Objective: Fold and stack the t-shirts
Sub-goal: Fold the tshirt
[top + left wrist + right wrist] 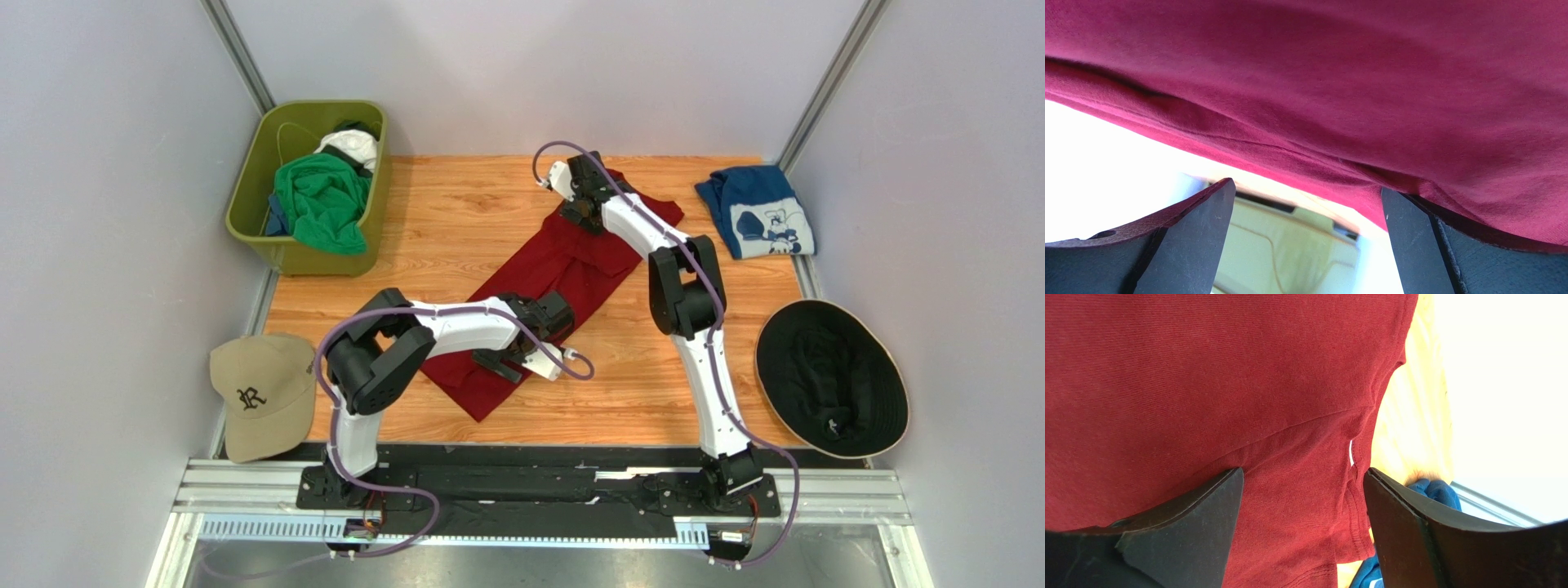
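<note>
Red tee, left gripper (gaping) at hem

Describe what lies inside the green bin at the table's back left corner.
In the bin, a crumpled green t-shirt lies on top, with white cloth behind it. Whatever sits beneath them is covered.

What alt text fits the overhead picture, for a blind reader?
Two robot arms reach over a dark red t-shirt lying on a wooden table, the left gripper at its near end, the right gripper at its far end. Around it: a green bin of clothes, a blue t-shirt, a tan cap, a black hat.
</note>
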`<state>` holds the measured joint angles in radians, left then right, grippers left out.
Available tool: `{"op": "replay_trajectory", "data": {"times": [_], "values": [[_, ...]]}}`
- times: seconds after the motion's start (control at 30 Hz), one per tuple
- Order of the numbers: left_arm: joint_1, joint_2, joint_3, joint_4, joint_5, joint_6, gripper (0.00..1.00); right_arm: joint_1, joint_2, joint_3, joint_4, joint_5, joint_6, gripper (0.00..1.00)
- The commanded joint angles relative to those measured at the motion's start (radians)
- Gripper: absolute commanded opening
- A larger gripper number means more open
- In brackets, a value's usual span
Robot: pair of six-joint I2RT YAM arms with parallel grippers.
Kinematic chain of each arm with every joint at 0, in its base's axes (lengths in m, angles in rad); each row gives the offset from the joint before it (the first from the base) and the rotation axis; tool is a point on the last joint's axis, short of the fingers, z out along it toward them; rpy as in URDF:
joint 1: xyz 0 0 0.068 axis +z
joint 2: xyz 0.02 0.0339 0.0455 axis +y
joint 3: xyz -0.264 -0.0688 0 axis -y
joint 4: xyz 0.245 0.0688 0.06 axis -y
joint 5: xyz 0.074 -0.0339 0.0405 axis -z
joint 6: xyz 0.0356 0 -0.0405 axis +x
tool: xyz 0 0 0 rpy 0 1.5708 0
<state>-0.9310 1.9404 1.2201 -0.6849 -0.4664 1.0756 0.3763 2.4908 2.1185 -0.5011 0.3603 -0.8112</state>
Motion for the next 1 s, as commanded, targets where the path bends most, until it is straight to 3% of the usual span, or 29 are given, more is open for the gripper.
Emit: {"op": "replay_trajectory", "data": {"times": [0.0, 0.97], "values": [[-0.058, 0.034, -0.027, -0.093, 0.018, -0.158, 0.99, -0.001, 0.056, 0.034, -0.014, -0.055, -0.012, 0.78], [-0.198, 0.141, 0.266, -0.151, 0.057, -0.255, 0.99, 0.088, 0.069, 0.054, 0.099, -0.121, -0.132, 0.78]]}}
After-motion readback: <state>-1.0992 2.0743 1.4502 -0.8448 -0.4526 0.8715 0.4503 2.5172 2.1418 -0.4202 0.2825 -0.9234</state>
